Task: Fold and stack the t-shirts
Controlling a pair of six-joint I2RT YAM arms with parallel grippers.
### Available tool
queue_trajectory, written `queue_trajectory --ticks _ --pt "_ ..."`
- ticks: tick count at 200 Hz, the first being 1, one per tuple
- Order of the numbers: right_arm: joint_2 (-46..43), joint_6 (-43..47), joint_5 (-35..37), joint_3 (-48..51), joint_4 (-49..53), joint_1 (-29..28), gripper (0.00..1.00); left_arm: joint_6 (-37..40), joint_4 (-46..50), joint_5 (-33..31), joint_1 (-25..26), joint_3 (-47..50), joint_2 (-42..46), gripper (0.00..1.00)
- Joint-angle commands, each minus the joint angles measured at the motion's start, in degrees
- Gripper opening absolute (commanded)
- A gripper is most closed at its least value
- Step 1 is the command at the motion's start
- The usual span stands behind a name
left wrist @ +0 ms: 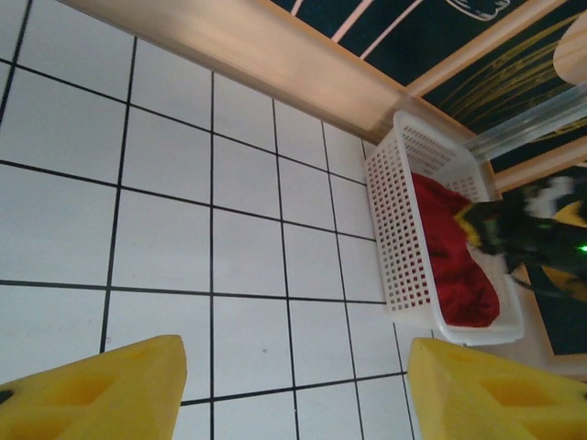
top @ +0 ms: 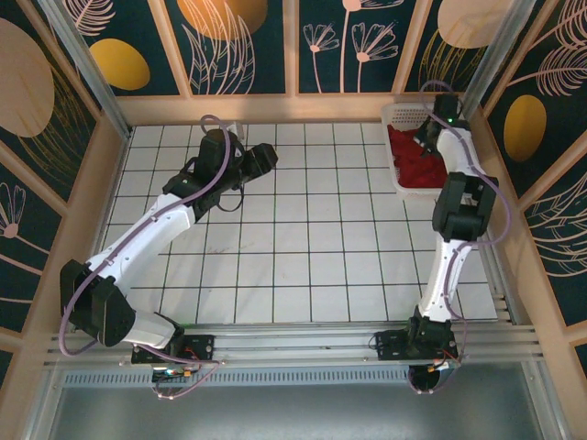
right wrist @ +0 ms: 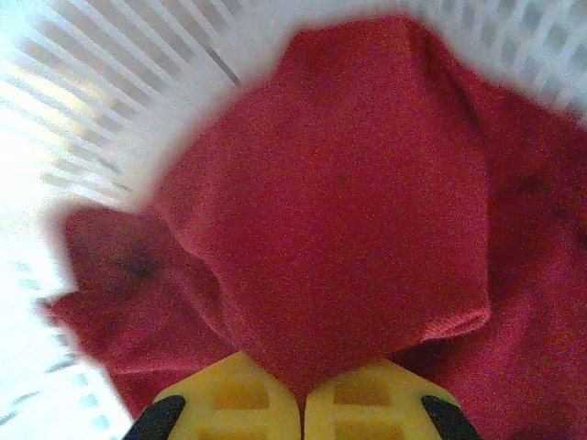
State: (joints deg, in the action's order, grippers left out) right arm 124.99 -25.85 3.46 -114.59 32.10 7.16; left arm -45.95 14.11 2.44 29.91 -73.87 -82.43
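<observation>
White-tiled desk (top: pixel 303 238): right fingers (right wrist: pixel 240 405) closed together, pinching deep-red t-shirt (right wrist: pixel 348 202) in white mesh basket (left wrist: pixel 402 240); left fingers (left wrist: pixel 101 394) wide apart, empty, over tiles.

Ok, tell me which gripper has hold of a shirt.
The right gripper, down in the basket at the far right, shut on a red t-shirt. The left gripper hangs open over bare tiles, holding nothing.

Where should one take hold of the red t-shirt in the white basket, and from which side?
Pinch a raised fold on top of the crumpled t-shirt, coming from above: the basket is open upward and its mesh walls close the sides. The right gripper is shut on such a fold.
</observation>
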Motion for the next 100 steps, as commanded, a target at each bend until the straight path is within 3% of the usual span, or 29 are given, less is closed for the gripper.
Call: queue_trajectory --ticks 1,17,44,100 --pt "-15.4 1.9 1.8 -1.8 -8.8 -0.5 0.00 1.4 3.0 -4.3 -0.2 -2.9 0.3 0.61" --pt "-20.3 2.1 -0.6 -2.6 -10.1 -0.7 0.00 1.8 5.1 -8.0 -0.2 -4.4 -0.6 0.61" --pt "-27.5 4.0 -7.2 -4.0 -13.9 -3.4 0.00 1.8 11.3 -16.5 -0.3 -9.1 -3.3 0.69" --pt "-34.2 11.8 -2.8 -11.4 -12.1 -23.0 0.00 0.6 17.4 -31.5 -0.5 -14.2 -2.0 0.72"
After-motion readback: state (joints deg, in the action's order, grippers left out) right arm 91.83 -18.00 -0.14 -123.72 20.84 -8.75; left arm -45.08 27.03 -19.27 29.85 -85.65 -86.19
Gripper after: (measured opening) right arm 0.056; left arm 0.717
